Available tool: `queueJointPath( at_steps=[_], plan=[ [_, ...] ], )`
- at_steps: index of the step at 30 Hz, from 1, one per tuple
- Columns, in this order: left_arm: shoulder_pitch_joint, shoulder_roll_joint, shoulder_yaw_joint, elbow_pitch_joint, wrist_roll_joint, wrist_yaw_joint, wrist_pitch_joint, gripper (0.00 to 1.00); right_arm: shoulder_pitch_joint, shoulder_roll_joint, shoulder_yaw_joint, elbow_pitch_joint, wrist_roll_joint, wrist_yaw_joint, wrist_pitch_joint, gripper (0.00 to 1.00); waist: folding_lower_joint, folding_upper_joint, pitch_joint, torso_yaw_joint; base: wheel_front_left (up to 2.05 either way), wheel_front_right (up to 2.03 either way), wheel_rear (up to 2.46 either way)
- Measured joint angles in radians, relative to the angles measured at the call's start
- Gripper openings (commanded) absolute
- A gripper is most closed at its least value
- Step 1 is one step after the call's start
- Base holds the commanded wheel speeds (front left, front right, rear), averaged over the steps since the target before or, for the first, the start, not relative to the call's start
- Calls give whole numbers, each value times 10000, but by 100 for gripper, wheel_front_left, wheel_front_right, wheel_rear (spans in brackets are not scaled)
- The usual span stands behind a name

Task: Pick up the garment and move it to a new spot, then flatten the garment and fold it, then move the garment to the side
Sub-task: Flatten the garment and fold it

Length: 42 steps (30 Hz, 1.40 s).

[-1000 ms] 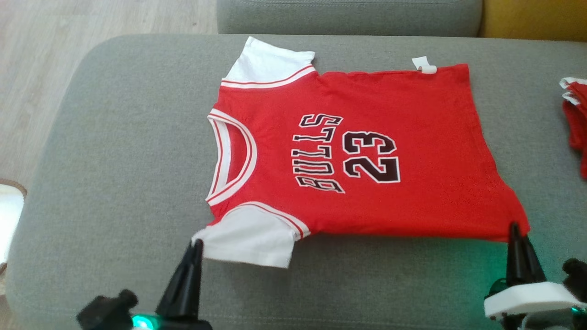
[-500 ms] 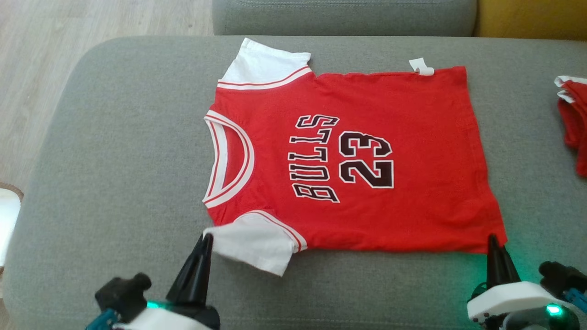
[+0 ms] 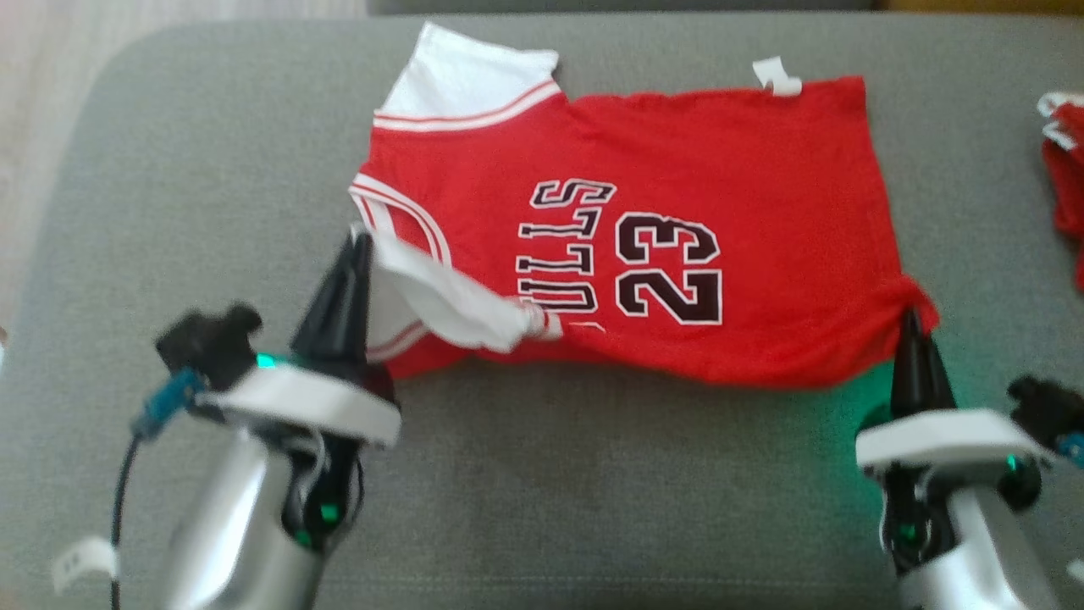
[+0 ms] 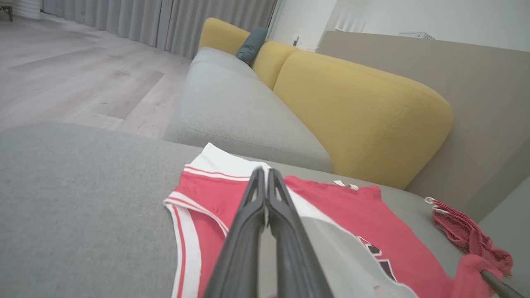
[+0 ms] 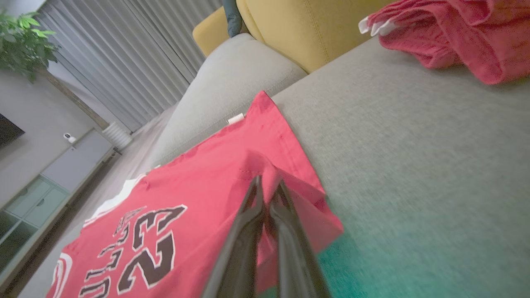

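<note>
A home living room: yellow-backed grey sofa [image 4: 360, 111], long grey curtains [image 5: 136, 54], wood-plank floor [image 4: 83, 78], leafy plant [image 5: 25, 45], low cabinet [image 5: 68, 161].

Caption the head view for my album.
The left gripper and right gripper pinch the red Bulls jersey on a grey sofa cushion.

The garment [image 3: 728, 169] is soft matt cloth, lying on a grey cushion [image 3: 593, 491] of coarse woven fabric.

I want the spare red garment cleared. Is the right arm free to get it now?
Probably not yet: the right gripper is shut on the jersey, though bare cushion leads to the spare red garment.
</note>
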Motion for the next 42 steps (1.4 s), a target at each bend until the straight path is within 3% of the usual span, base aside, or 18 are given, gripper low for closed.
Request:
queueJointPath(
  at_steps=[7, 17, 18, 19, 20, 21, 22, 23, 29, 34, 42],
  plan=[
    [-1555, -199, 616, 1244, 247, -58, -98, 0, -861, -15, 100, -102, 405, 0, -190, 0, 1, 0, 768, -206, 0, 0, 0],
    [-2001, -562, 963, 1509, 809, -268, -98, 0, -2241, -21, 123, 972, 368, 0, -326, 0, 2, 0, 1475, -422, 0, 0, 0],
    [-2005, -571, 991, 1509, 823, -293, -98, 0, -2336, -21, 127, 1051, 368, 0, -355, 17, 1, 0, 1501, -425, 0, 0, 0],
    [-2016, -577, 1039, 1509, 828, -311, -98, 0, -2429, -23, 127, 1126, 357, 0, -370, 17, 1, 0, 1520, -423, 0, 0, 0],
    [-2034, -591, 1124, 1494, 899, -311, -98, 0, -2505, -23, 125, 1168, 311, 0, -372, 48, 1, 0, 1535, -414, 0, 0, 0],
    [-2071, -600, 1174, 1473, 945, -313, -98, 28, -2576, -25, 102, 1183, 245, 0, -383, 100, 1, 0, 1543, -404, 0, 0, 0],
    [-2101, -617, 1189, 1407, 978, -318, -98, 80, -2628, -25, 75, 1135, 188, 0, -389, 100, 1, 0, 1544, -393, 0, 0, 0],
    [-2101, -617, 1189, 1407, 978, -318, -98, 100, -2628, -25, 75, 1135, 188, 0, -389, 100, 1, 0, 1544, -393, 0, 0, 0],
    [-1887, -711, 1131, 372, 982, -351, -100, 100, -2604, -42, -642, -226, -56, 0, -401, 100, 0, 0, 1424, -281, 0, 0, 0],
    [-792, -721, 1009, -169, 934, -351, -169, 100, -2254, -42, -1014, -1225, -759, 0, -422, 100, 0, 0, 1227, -158, 0, 0, 0],
    [639, -326, 836, -226, 685, -341, 297, 100, -797, -33, -1062, -1661, -1745, 0, -443, 100, -1, 0, 818, 103, 0, 0, 0]
  ],
)
